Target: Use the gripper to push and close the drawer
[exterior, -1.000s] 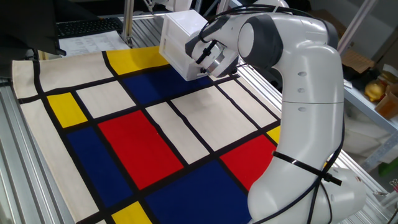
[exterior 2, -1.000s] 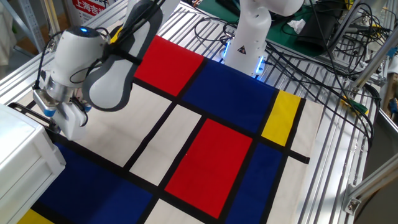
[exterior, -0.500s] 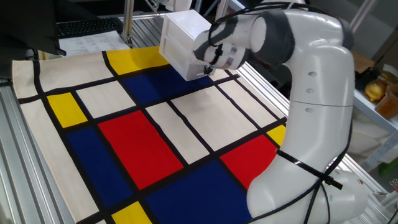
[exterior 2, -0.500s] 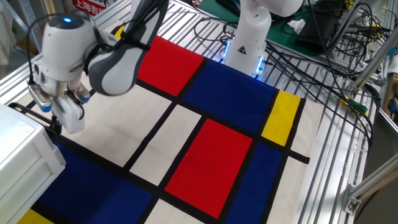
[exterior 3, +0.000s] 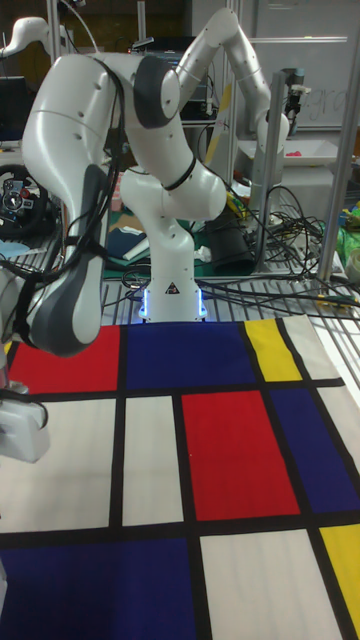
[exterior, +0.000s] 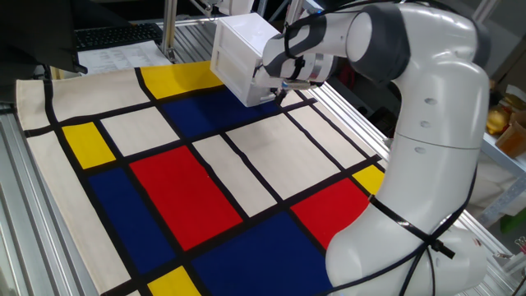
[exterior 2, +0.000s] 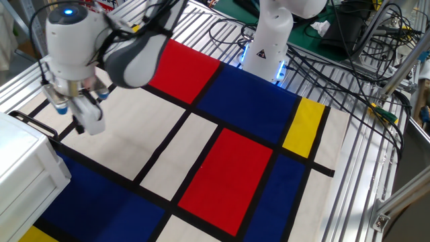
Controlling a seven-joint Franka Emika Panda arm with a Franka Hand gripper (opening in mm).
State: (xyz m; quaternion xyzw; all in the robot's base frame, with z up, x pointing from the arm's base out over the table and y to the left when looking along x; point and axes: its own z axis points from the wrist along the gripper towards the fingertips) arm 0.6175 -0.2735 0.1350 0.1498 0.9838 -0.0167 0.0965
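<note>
The small white cabinet point(exterior: 240, 56) stands at the far edge of the colour-block cloth, and shows again as the cabinet point(exterior 2: 25, 165) at the lower left of the other fixed view. Its drawer point(exterior: 261, 86) faces the arm and looks flush with the box; I cannot make out the knob. My gripper point(exterior: 277, 89) hangs just off that face. In the other fixed view the gripper point(exterior 2: 82, 126) is a short gap up and right of the cabinet, its dark fingers together and holding nothing. In the tall fixed view much of my arm shows, with the gripper point(exterior 3: 20, 428) housing at the left edge.
The cloth of red, blue, yellow and white panels point(exterior: 197, 181) covers the table. The arm's base point(exterior 2: 265, 44) stands at the far side amid cables point(exterior 2: 349, 40). Metal slats point(exterior 2: 366, 154) rim the cloth. A keyboard point(exterior: 115, 34) and papers lie to the left of the cabinet.
The gripper has drawn back from the cabinet's front and risen a little, moving right in the other fixed view. The wrist has turned. The cabinet has not moved.
</note>
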